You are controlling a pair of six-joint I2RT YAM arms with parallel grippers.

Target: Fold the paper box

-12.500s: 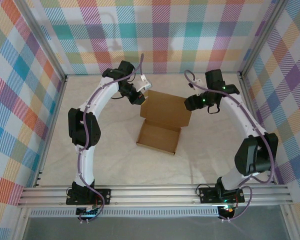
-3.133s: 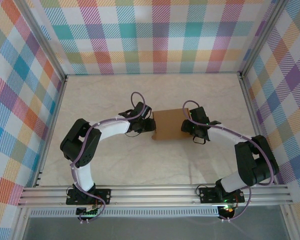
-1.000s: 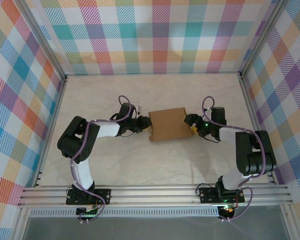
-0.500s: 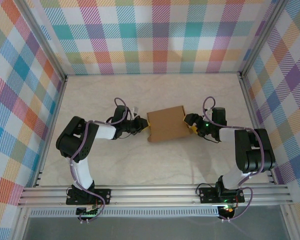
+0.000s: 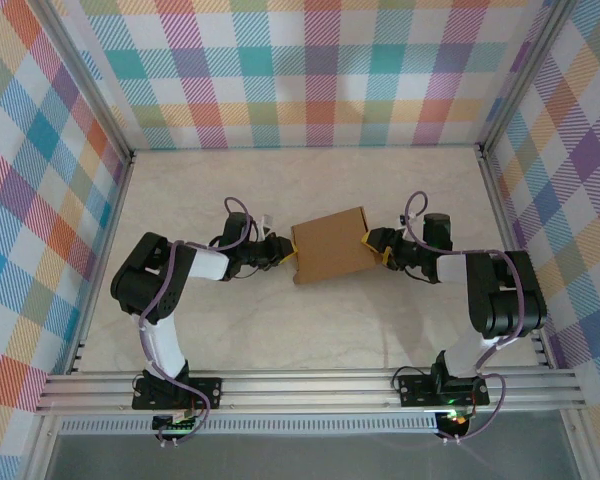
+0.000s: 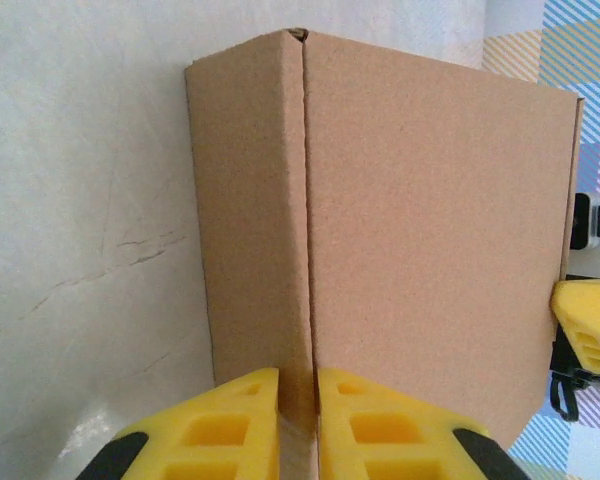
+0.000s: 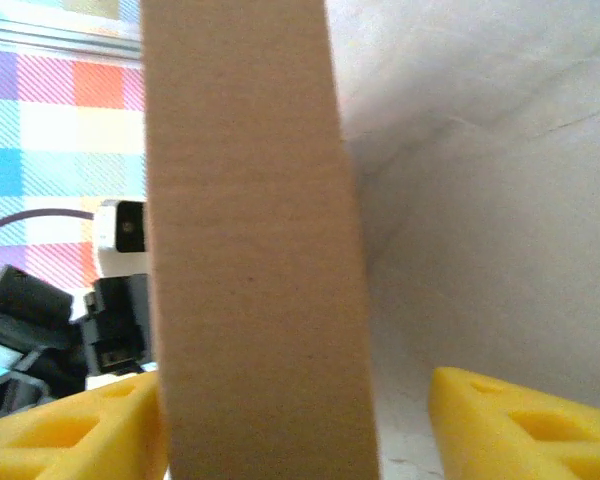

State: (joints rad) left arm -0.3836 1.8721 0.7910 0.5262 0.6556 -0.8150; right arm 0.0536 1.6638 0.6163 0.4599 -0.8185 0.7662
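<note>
Pinching the paper box (image 5: pixel 330 245) at its seam, the left gripper (image 6: pixel 298 405) is steadying it; the right gripper (image 7: pixel 300 425), straddling the wall open, is needing square pressure.

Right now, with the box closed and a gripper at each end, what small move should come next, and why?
Probably close the right gripper on the paper box. One finger lies against the cardboard, but the other finger stands apart, with bare table between it and the box. The left gripper pinches the opposite edge at the seam.
</note>
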